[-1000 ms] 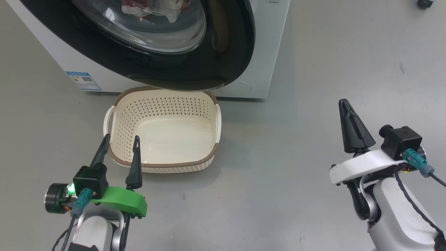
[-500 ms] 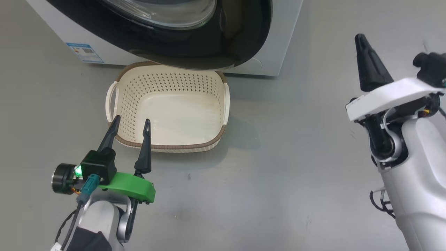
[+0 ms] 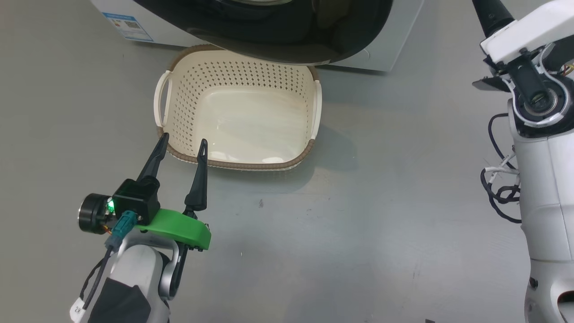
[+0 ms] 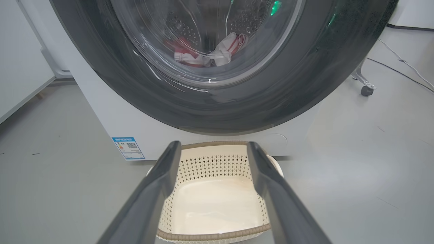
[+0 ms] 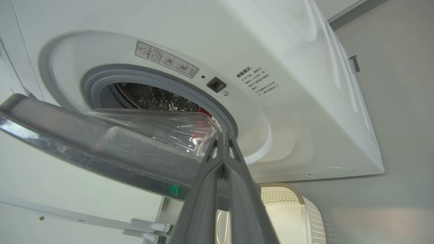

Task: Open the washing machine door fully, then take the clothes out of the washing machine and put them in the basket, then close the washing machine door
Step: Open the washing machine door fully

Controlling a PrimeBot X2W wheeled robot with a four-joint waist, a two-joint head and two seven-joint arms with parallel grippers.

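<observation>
Opening the door is the step in hand. Left gripper (image 3: 183,141) spread, empty, above basket (image 3: 251,165) rim. Door (image 3: 278,40) ajar; clothes (image 4: 217,56) inside washing machine (image 4: 115,122). Right gripper (image 5: 222,135) pinched shut, empty, beside the door's inner edge. Next move likely needs a sideways push.

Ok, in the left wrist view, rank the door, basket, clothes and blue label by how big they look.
Largest to smallest:
1. washing machine door, cut off by the frame
2. basket
3. clothes, seen through the door glass and farther away, so likely bigger than they look
4. blue label
</observation>
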